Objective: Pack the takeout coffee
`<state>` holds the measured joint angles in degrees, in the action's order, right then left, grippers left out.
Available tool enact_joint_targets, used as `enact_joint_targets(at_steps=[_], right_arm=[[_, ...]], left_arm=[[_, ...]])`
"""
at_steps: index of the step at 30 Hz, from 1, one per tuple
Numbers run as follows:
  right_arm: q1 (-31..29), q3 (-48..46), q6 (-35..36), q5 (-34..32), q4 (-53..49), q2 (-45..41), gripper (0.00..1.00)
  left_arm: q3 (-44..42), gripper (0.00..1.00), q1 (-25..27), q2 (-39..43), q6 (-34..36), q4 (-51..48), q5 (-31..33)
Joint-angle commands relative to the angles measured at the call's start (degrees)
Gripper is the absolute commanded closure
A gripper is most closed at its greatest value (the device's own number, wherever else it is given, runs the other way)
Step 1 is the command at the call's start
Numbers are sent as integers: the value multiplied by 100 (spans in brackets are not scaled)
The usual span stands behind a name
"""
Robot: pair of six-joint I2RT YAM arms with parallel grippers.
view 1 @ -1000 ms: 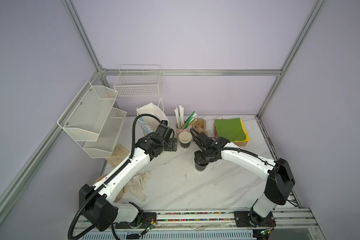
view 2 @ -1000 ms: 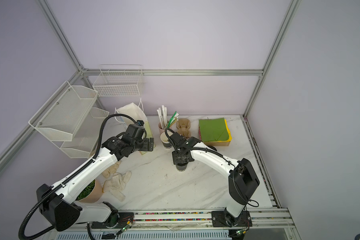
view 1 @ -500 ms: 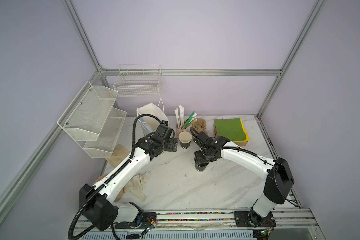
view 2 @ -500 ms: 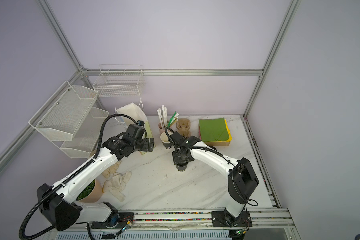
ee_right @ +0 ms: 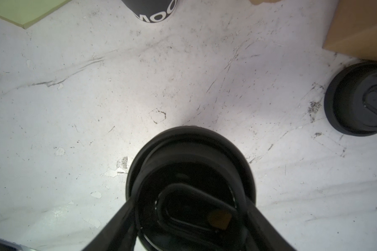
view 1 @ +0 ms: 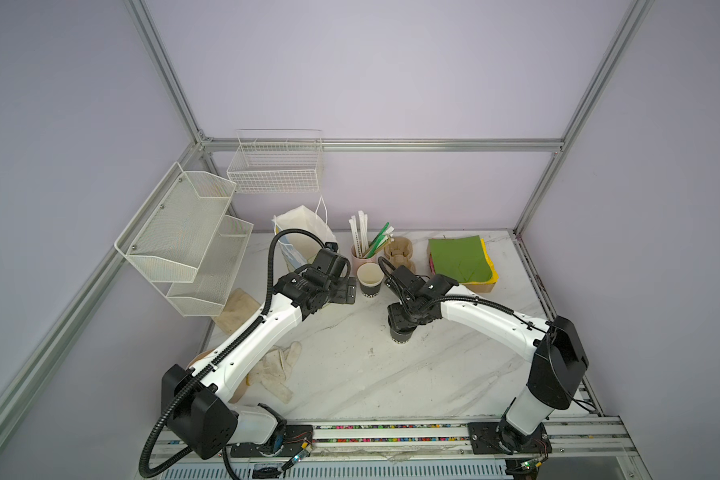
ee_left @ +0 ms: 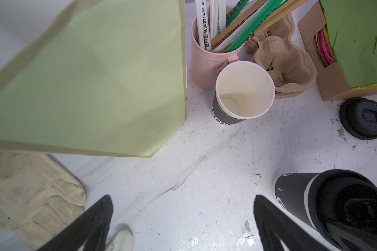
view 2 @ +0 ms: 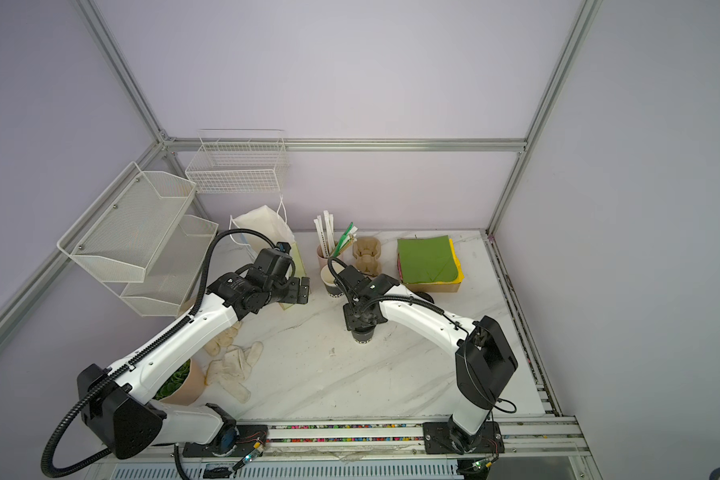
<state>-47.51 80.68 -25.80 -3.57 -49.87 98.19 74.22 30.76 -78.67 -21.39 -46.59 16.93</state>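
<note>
The takeout coffee (view 1: 400, 335) (view 2: 362, 335), a black paper cup with a black lid (ee_right: 189, 165), stands on the marble table mid-way between the arms. My right gripper (view 1: 402, 321) (ee_right: 187, 204) comes down on it from above, its two fingers pressed against opposite sides of the lid. My left gripper (view 1: 350, 289) (ee_left: 184, 202) hovers open over bare table beside the pale green paper bag (ee_left: 96, 76) (view 1: 304, 232). In the left wrist view the takeout coffee (ee_left: 313, 202) is just outside one finger.
An open black cup without a lid (view 1: 369, 280) (ee_left: 244, 91) stands by the pink cup of straws (view 1: 360, 257). Behind are a pulp cup carrier (view 1: 400, 251) and a box of napkins (view 1: 460, 259). A loose black lid (ee_right: 359, 100) lies nearby. Gloves (view 1: 275, 368) lie front left.
</note>
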Motion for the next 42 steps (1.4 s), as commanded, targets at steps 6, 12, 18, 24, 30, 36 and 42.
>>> enact_joint_targets(at_steps=[6,12,18,24,30,36,42], right_arm=[[-54,-592,92,961,-579,779,32],[-53,-998,93,1335,-235,814,32],[-55,-1224,75,1353,-259,958,32],[-53,-1240,248,1539,-496,1105,32],[-50,-738,243,1649,-1025,1106,32],[-49,-742,411,1798,-992,1203,32],[-48,-697,363,1732,-914,1170,33]], left_arm=[[73,0,9,1,108,-23,-84],[66,0,17,19,117,-17,-87],[84,0,13,-16,126,-43,-134],[84,0,17,-25,126,-48,-128],[102,0,18,-58,141,-63,-163],[110,0,20,-52,152,-79,-184],[105,0,21,-60,170,-83,-182]])
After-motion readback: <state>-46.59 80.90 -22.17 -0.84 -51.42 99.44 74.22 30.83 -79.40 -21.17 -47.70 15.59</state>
